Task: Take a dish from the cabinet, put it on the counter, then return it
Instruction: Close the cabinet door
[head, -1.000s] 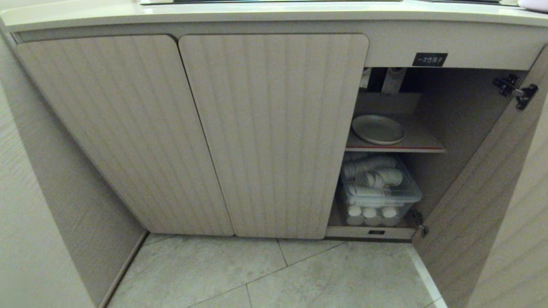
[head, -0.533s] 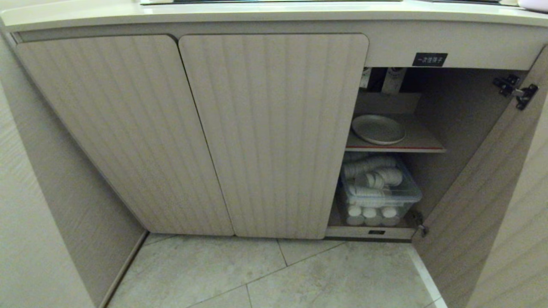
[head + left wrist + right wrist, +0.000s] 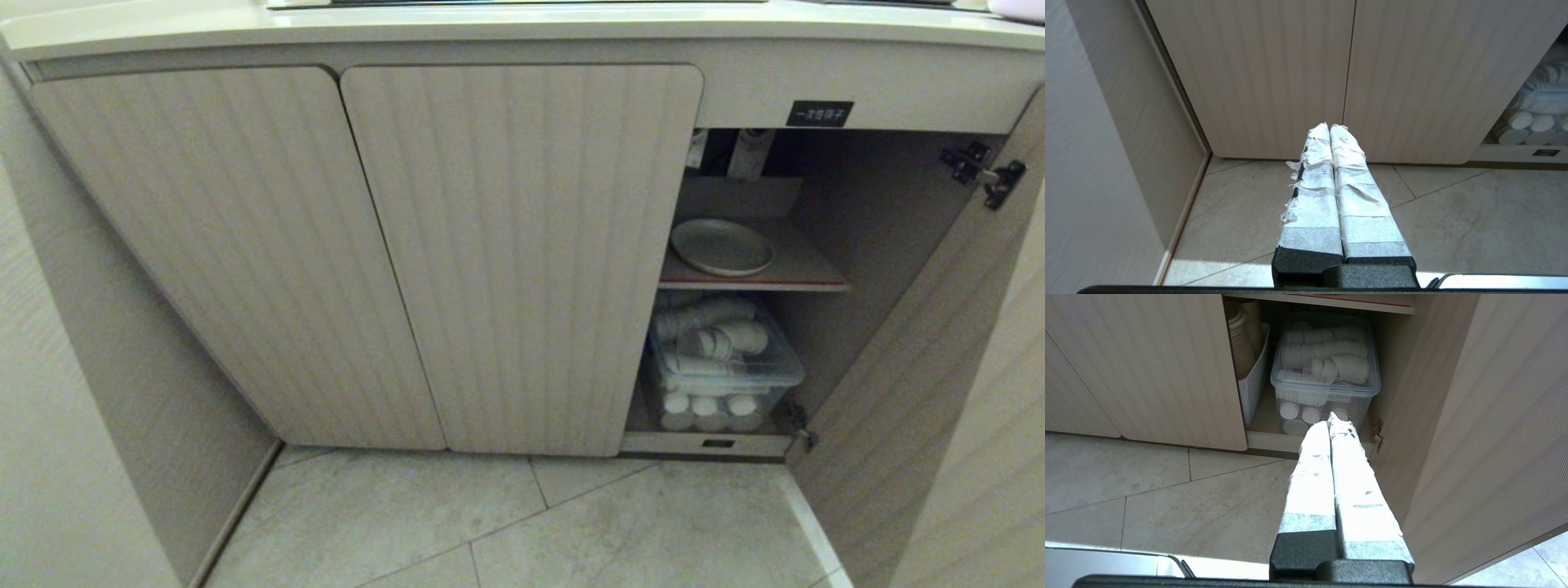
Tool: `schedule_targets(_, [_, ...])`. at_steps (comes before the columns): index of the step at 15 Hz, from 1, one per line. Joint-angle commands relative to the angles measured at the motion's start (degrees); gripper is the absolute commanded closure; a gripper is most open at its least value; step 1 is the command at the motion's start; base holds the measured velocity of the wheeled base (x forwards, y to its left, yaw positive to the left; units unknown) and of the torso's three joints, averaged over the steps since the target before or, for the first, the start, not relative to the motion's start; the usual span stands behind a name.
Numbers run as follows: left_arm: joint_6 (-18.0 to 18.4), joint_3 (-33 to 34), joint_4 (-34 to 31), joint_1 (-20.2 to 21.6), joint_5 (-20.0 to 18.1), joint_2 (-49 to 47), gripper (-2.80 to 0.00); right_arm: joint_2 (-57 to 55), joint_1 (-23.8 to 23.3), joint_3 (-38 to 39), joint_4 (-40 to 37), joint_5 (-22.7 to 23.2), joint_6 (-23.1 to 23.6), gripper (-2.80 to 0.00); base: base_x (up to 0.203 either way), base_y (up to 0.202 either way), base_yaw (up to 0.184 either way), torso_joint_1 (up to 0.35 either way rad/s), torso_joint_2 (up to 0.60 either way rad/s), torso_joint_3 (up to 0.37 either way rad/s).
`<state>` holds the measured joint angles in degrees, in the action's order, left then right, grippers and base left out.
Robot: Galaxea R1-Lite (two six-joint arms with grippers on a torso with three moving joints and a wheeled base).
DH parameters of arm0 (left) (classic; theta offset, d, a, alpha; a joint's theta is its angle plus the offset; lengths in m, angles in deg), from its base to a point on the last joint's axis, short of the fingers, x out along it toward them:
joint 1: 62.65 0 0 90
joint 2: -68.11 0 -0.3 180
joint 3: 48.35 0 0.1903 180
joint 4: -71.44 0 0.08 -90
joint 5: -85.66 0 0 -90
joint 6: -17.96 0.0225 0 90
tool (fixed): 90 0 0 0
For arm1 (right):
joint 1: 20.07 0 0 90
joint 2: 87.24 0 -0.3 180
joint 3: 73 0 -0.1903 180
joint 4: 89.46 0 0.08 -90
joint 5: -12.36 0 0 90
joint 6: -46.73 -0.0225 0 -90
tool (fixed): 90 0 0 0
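The cream dish [image 3: 722, 246] lies flat on the inner shelf [image 3: 804, 265] of the cabinet [image 3: 522, 245], whose right door [image 3: 914, 392] stands swung open. The counter [image 3: 522, 28] runs along the top of the head view. Neither arm shows in the head view. My left gripper [image 3: 1329, 127] is shut and empty, low above the floor before the two closed doors. My right gripper [image 3: 1329, 419] is shut and empty too, pointing at the open compartment's lower part, below the shelf; the dish is out of that view.
A clear lidded bin of white cups [image 3: 722, 363] sits under the shelf, with a white basket of brown cups [image 3: 1249, 355] beside it. The open door [image 3: 1494, 428] stands close on my right gripper's side. A side wall [image 3: 73, 425] bounds the left. Tiled floor [image 3: 522, 523] lies in front.
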<state>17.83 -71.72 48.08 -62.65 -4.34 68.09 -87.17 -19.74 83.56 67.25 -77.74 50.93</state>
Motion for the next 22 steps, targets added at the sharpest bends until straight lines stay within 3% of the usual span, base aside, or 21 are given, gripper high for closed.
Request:
schedule_targets(1, [0.0, 0.0, 0.0, 0.0, 0.0, 0.0, 0.0, -0.1, 0.0, 0.0, 0.0, 0.0, 0.0, 0.0, 0.0, 0.0, 0.0, 0.0, 0.0, 0.0])
schedule_targets(12, [0.0, 0.0, 0.0, 0.0, 0.0, 0.0, 0.0, -0.1, 0.0, 0.0, 0.0, 0.0, 0.0, 0.0, 0.0, -0.007, 0.0, 0.0, 0.0, 0.0])
schedule_targets(22, [0.0, 0.0, 0.0, 0.0, 0.0, 0.0, 0.0, -0.1, 0.0, 0.1, 0.0, 0.0, 0.0, 0.0, 0.0, -0.192, -0.001, 0.002, 0.0, 0.003])
